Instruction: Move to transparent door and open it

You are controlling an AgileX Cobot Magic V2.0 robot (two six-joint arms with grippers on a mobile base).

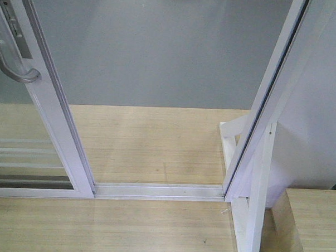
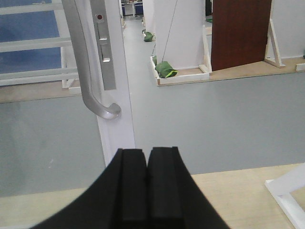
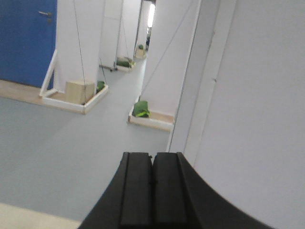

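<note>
Clutter is sitting well beyond your doorway: in the left wrist view you are looking at one brown wooden panel propped on a white base, with two green bags lying on the floor near it, and in the right wrist view at one blue door, one pale box in a white tray and more green bags along the white pillars. Nothing is standing in the gap itself; the track is running across the sill between the transparent door, which is sitting slid to the left of the front view, and the slanted white post on the right. One curved grey handle is hanging on the door's stile, just above and left of your left gripper, apart from it. Your left gripper is showing its two black fingers pressed together on nothing, and your right gripper is doing the same, pointing past a plain white wall. You are standing on pale wood flooring that is giving way to grey floor beyond the sill.
</note>
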